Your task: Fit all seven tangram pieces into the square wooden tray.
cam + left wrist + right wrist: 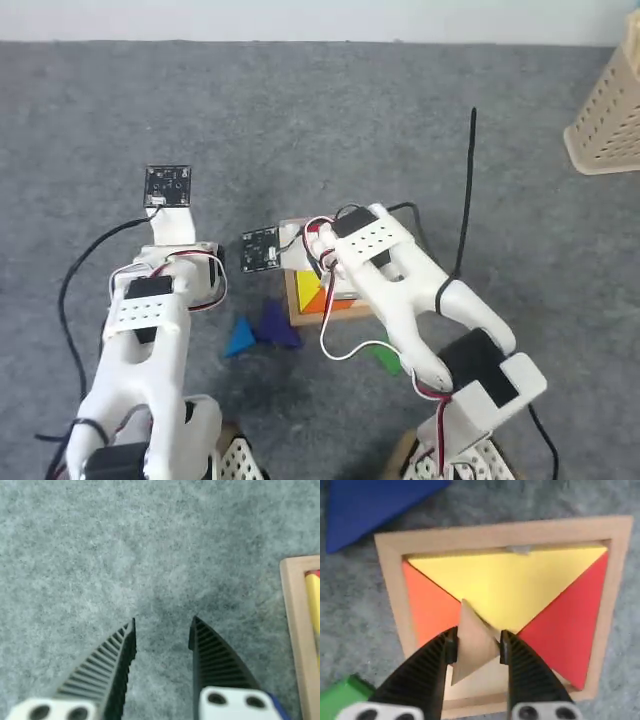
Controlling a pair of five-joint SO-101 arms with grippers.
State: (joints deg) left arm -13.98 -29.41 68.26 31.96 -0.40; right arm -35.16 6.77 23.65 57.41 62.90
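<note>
The square wooden tray (495, 530) holds a large yellow triangle (505, 580), an orange triangle (427, 610) and a red triangle (570, 630). My right gripper (478, 634) is over the tray's open part, shut on a pale wooden triangle (471, 620) that stands tilted on its edge. A blue piece (365, 505) lies outside one tray corner and a green piece (342, 695) outside another. In the high view the tray (330, 312) sits under the right arm. My left gripper (162, 625) hangs open over bare carpet, beside the tray's rim (295, 630).
On the carpet left of the tray lie a light blue triangle (240, 338) and a dark blue piece (276, 325); the green piece (385, 358) lies in front of it, under the right arm. A black cable (470, 190) runs behind. A beige perforated basket (610, 110) stands far right.
</note>
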